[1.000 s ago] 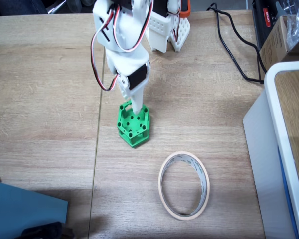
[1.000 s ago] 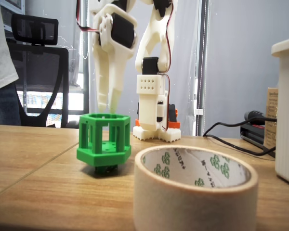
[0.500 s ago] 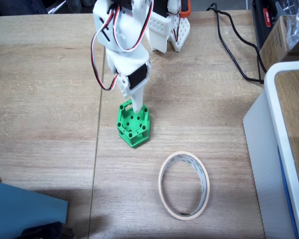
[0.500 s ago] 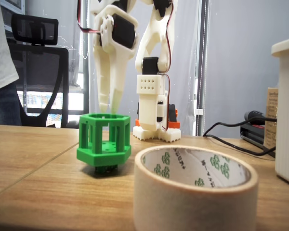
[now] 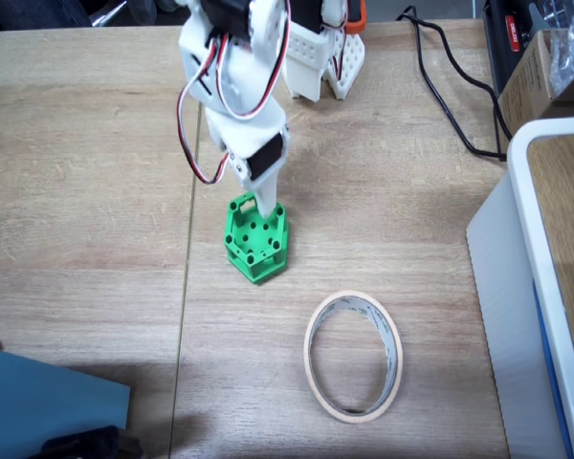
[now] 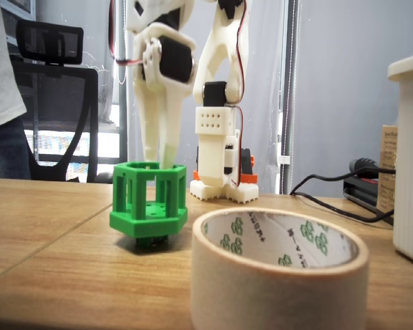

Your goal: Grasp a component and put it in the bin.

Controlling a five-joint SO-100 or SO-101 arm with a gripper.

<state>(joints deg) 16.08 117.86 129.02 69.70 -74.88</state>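
The green hexagonal component (image 5: pixel 256 241) stands upright on the wooden table, left of centre, its holed face up. In the low fixed view the component (image 6: pixel 149 203) sits left of and behind the bin. The bin (image 5: pixel 354 356) is a beige tape ring lying flat to the component's lower right; the bin (image 6: pixel 279 271) looms large in the foreground of the low view. My white gripper (image 5: pixel 259 202) points down at a slant over the component's far rim. In the low view the gripper (image 6: pixel 158 163) has its tips at the rim's top, with a narrow gap between the fingers.
A tall white-edged box (image 5: pixel 540 249) fills the right side. A black cable (image 5: pixel 440 86) runs across the back right. The arm's base (image 5: pixel 325 57) stands behind the component. A blue object (image 5: pixel 48 406) sits at the front left corner.
The gripper has come down from above the component until its tips reach the top rim. The component and the ring have not moved.
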